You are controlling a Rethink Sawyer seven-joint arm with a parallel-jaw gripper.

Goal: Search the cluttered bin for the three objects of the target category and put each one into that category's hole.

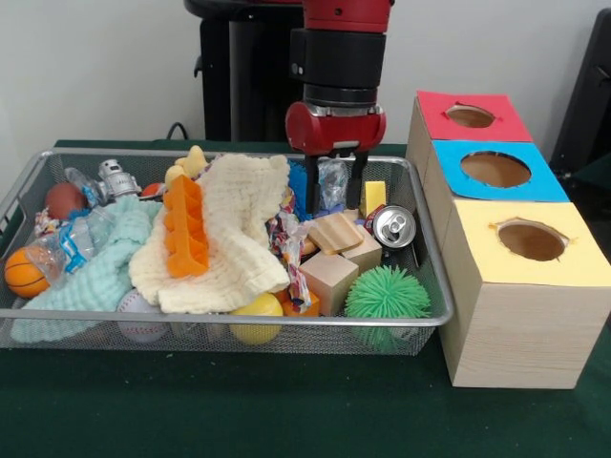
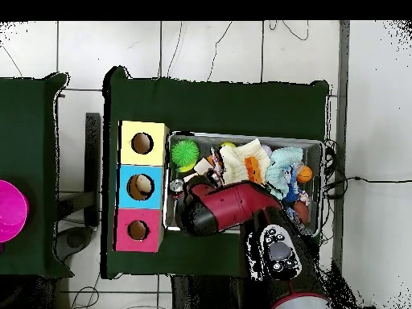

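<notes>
The wire mesh bin point(image 1: 229, 319) holds mixed clutter; it also shows in the overhead view point(image 2: 241, 135). My gripper point(image 1: 336, 196) reaches down into the bin's back right part. Its fingers point(image 1: 311, 191) stand apart on either side of a crinkly piece of clear plastic, and a gap shows on one side. A printed piece point(image 1: 289, 243) lies between the cream cloth and the wooden blocks. The yellow-topped hole point(image 1: 531, 240) is in the nearest box, right of the bin, and also shows in the overhead view point(image 2: 142, 143). In the overhead view the arm point(image 2: 229, 208) hides the gripper.
A cream waffle cloth point(image 1: 234, 229), a mint-green cloth point(image 1: 91, 272), an orange plastic piece point(image 1: 186, 224), wooden blocks point(image 1: 329, 277), a green spiky ball point(image 1: 387, 294) and a can point(image 1: 393, 227) fill the bin. Blue-topped point(image 1: 495, 170) and red-topped point(image 1: 470, 115) holes lie behind the yellow one.
</notes>
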